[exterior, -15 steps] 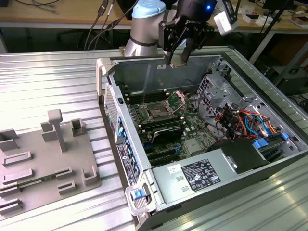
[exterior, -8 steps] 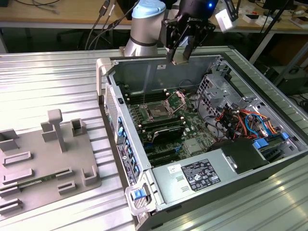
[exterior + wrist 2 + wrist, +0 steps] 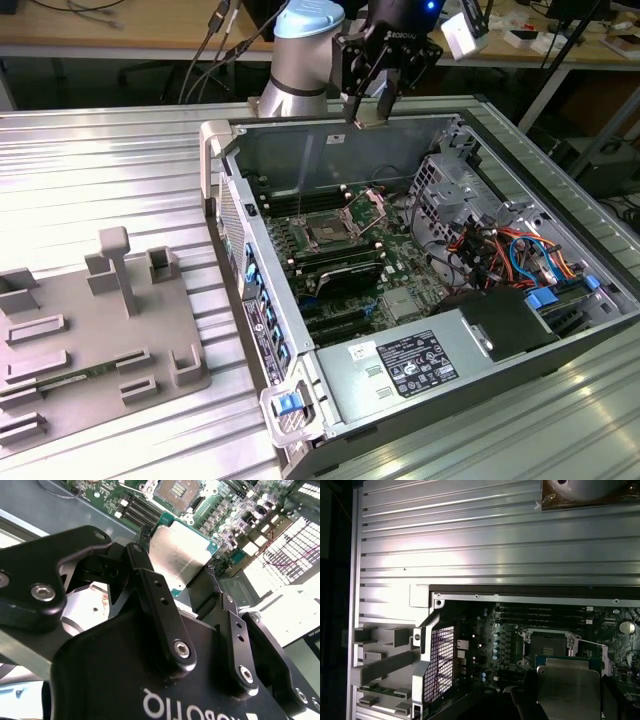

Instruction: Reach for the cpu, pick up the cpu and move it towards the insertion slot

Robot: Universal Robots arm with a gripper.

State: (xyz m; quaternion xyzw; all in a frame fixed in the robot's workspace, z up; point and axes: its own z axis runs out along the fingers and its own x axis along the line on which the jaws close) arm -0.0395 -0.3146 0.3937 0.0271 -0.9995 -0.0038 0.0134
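Pincer (image 3: 368,108) clenched on cpu (image 3: 179,555), above open PC case (image 3: 225,150); insertion slot (image 3: 327,233) inside.

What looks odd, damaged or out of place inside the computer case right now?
Nothing stands out. The tool holds the cpu above the case's back wall, away from the slot, which sits open and empty on the board. No cables or parts look loose or broken.
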